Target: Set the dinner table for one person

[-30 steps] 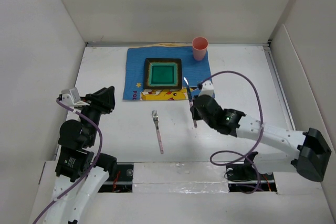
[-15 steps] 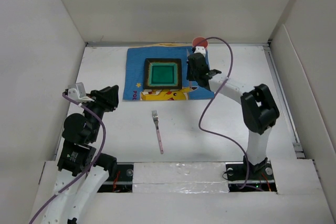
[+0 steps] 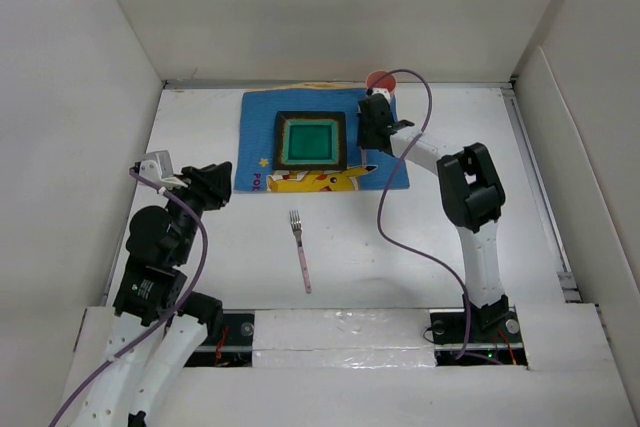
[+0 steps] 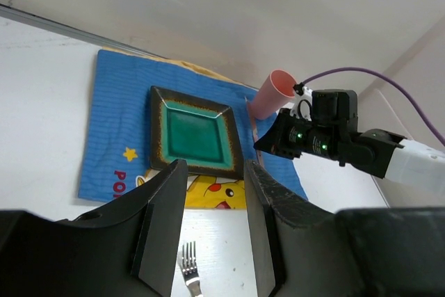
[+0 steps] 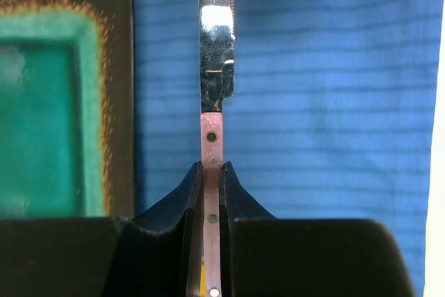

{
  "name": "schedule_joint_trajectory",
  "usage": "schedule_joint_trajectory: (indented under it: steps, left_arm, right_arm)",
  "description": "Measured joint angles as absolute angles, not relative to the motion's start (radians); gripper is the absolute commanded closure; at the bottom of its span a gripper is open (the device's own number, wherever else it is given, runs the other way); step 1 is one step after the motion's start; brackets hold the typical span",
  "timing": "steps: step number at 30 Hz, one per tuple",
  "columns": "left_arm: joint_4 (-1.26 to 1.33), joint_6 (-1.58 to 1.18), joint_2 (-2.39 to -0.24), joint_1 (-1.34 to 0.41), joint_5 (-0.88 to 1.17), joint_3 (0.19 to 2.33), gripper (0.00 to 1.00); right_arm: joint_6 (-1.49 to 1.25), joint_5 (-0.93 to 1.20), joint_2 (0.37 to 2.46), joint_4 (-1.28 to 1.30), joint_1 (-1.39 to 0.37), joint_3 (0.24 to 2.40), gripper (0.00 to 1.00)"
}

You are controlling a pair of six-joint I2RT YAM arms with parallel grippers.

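**Knife Held Over the Placemat Beside the Plate**

The dinner table [image 3: 240, 257] filled the white-walled enclosure. At its left, the left gripper [image 3: 218, 187] hung with its fingers spread and nothing between them. A fork [image 3: 300, 252] lay on the bare table near the middle, tines toward the far side. Beyond it a blue placemat [image 3: 258, 137] carried a square green plate [image 3: 311, 140]. Just right of the plate, the right gripper [image 5: 211, 175] was clamped on the pink handle of a knife [image 5: 215, 67], with the blade pointing far over the mat. Whether the knife touched the mat could not be told. A pink cup [image 4: 272, 94] stood at the mat's far right corner.
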State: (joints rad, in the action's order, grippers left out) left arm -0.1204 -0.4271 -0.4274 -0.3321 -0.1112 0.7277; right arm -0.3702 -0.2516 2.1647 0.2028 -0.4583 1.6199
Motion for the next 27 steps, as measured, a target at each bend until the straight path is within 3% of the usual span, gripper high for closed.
schedule_joint_trajectory:
  steps: [4,6,11,19,23,26,27]
  left_arm:
    - [-0.12,-0.427,-0.444,-0.332,-0.109,0.728,0.64]
    - [-0.121,-0.427,-0.457,-0.332,-0.109,0.728,0.55]
    - [-0.13,-0.427,-0.518,-0.332,-0.108,0.731,0.5]
    - [-0.154,-0.43,-0.668,-0.332,-0.069,0.738,0.51]
    - [-0.159,-0.436,-0.751,-0.332,0.009,0.749,0.61]
    - [-0.159,-0.45,-0.836,-0.332,0.075,0.776,0.78]
    - [-0.162,-0.456,-0.866,-0.332,0.093,0.793,0.89]
  right_arm:
    - [-0.37,-0.238,2.188,0.211,-0.448,1.636,1.0]
    - [-0.371,-0.235,2.194,0.218,-0.444,1.636,0.99]
    - [-0.379,-0.227,2.198,0.223,-0.443,1.635,0.76]
    - [-0.377,-0.193,2.191,0.215,-0.439,1.621,0.59]
    - [-0.369,-0.152,2.134,0.208,-0.439,1.564,0.5]
    - [-0.357,-0.121,2.029,0.181,-0.439,1.474,0.51]
    - [-0.354,-0.112,1.98,0.17,-0.441,1.439,0.57]
